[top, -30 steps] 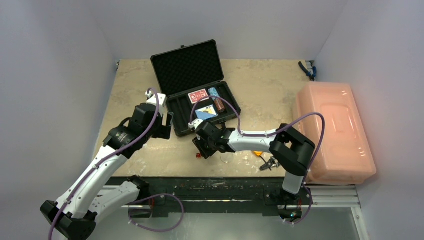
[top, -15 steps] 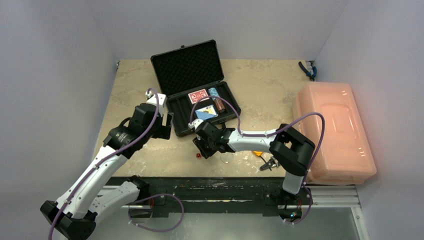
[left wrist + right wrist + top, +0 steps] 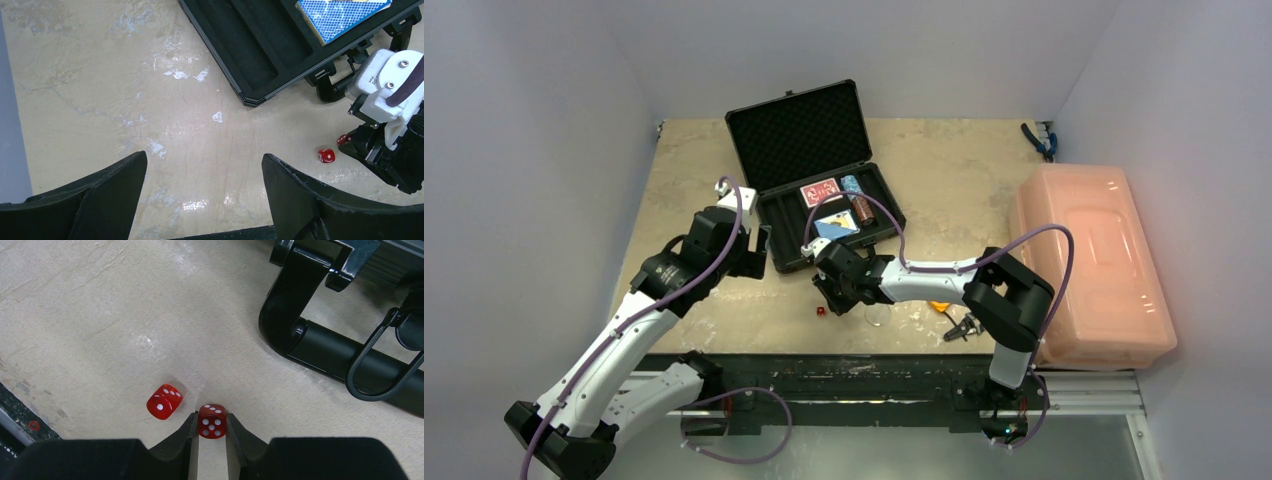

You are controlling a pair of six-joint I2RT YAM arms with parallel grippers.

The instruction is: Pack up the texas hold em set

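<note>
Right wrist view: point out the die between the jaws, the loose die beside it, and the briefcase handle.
gripped die (image 3: 212, 421), right wrist view, front face.
loose die (image 3: 164, 401), right wrist view, middle.
briefcase handle (image 3: 325, 351), right wrist view, left of grip bar.

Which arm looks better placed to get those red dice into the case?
Right. Its hand pinches one die, with the other die right beside it, near the case. The left hand hangs open over the table, farther off.
</note>
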